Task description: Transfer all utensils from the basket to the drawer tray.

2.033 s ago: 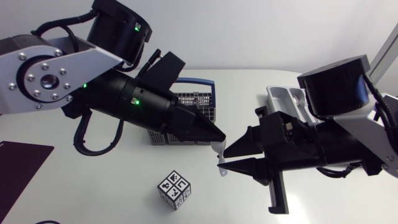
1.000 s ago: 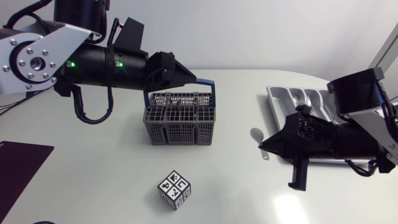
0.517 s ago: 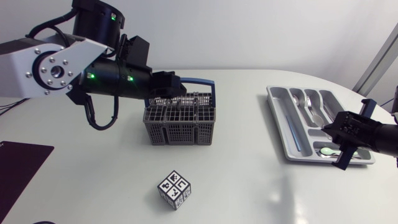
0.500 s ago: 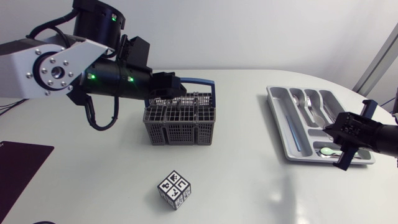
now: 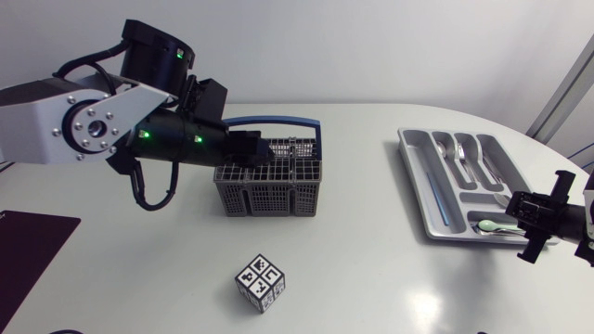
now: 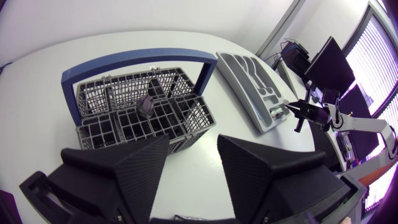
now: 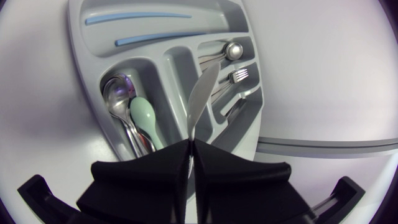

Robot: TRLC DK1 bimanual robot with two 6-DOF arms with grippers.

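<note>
The grey wire basket [image 5: 269, 190] with a blue handle stands mid-table; in the left wrist view the basket [image 6: 124, 121] shows one dark utensil handle [image 6: 146, 106] upright inside. My left gripper [image 5: 258, 148] hovers at its front left side, open [image 6: 193, 146], nothing between its fingers. The grey drawer tray [image 5: 406, 139] lies at the right with spoons and forks [image 5: 464, 158] and a pale green spoon [image 5: 490, 224]. My right gripper [image 5: 527, 221] is at the tray's near right corner, shut [image 7: 189, 144] on a silver knife-like utensil [image 7: 202, 90] that points out over the tray [image 7: 78, 62].
A small cube with black-and-white markers [image 5: 260, 281] sits in front of the basket. A dark mat [image 5: 28, 250] lies at the table's left edge. Two blue-tinted pieces [image 7: 146, 30] rest in the tray's long compartments.
My right gripper has travelled right, from mid-table to the tray's near right corner. The left gripper has drawn back left and settled lower beside the basket.
</note>
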